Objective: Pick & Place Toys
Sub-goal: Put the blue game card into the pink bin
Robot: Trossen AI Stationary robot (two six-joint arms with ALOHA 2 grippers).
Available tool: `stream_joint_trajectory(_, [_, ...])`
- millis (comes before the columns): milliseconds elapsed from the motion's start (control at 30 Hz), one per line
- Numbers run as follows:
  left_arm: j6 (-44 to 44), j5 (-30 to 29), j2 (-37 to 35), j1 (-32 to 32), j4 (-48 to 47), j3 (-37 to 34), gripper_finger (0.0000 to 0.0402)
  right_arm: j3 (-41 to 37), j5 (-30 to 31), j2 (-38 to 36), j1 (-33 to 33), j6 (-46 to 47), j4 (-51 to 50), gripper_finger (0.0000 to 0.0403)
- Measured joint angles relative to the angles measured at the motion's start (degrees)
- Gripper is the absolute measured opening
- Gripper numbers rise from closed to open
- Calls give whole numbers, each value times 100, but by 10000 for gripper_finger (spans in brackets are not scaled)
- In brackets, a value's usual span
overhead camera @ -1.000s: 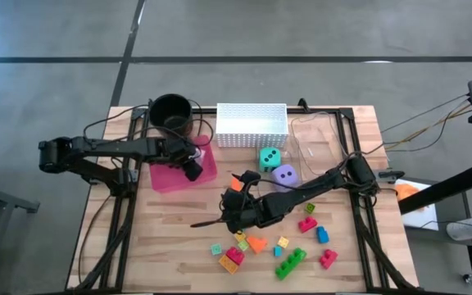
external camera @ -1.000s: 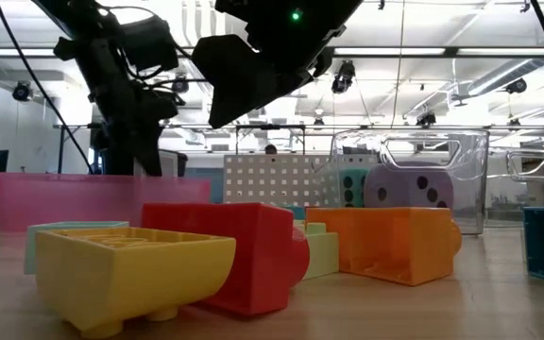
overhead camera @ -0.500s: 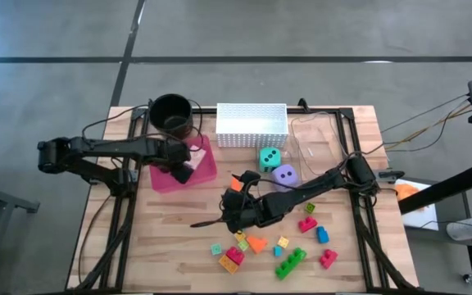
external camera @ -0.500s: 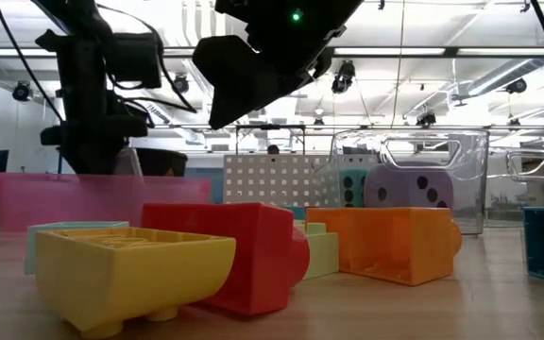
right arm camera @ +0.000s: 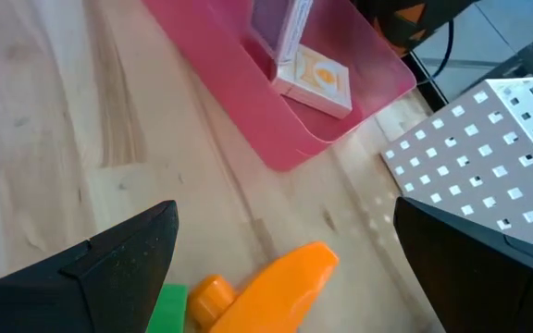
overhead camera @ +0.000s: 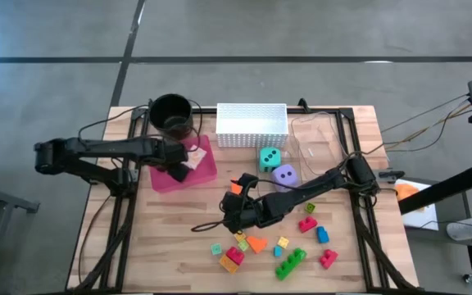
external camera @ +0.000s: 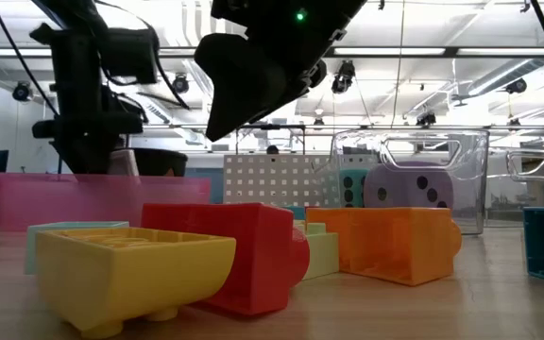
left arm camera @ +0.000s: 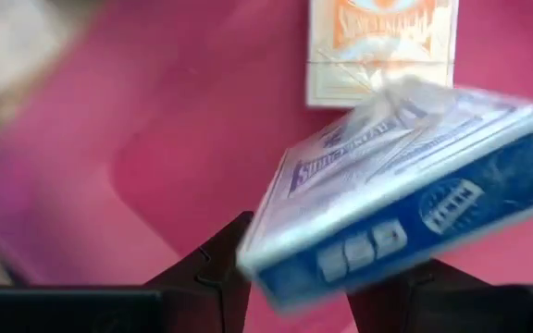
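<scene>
Holding blue card box (left arm camera: 396, 199) in my left claw (left arm camera: 317, 282), over pink tray (overhead camera: 206, 170). Orange card box (left arm camera: 380, 46) already lies inside. My right claw (overhead camera: 234, 215) wide, empty, near blocks (overhead camera: 252, 246). Blocks, teal die (overhead camera: 270, 157), purple die (overhead camera: 284, 174) wait on table (overhead camera: 162, 238). Most work left.

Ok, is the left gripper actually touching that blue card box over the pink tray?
Touching. In the left wrist view the blue card box sits clamped between the left gripper's two dark fingers, above the pink tray and the orange card box lying in it.
</scene>
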Motion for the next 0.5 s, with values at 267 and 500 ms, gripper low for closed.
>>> stream_joint_trajectory(267, [-353, -883, -1077, -212, -217, 90, 149, 0, -7, 0, -7, -18, 2, 400])
stream_joint_trajectory(500, [-467, -1305, -1756, -428, -109, 13, 149, 0, -11, 0, -7, -18, 2, 400])
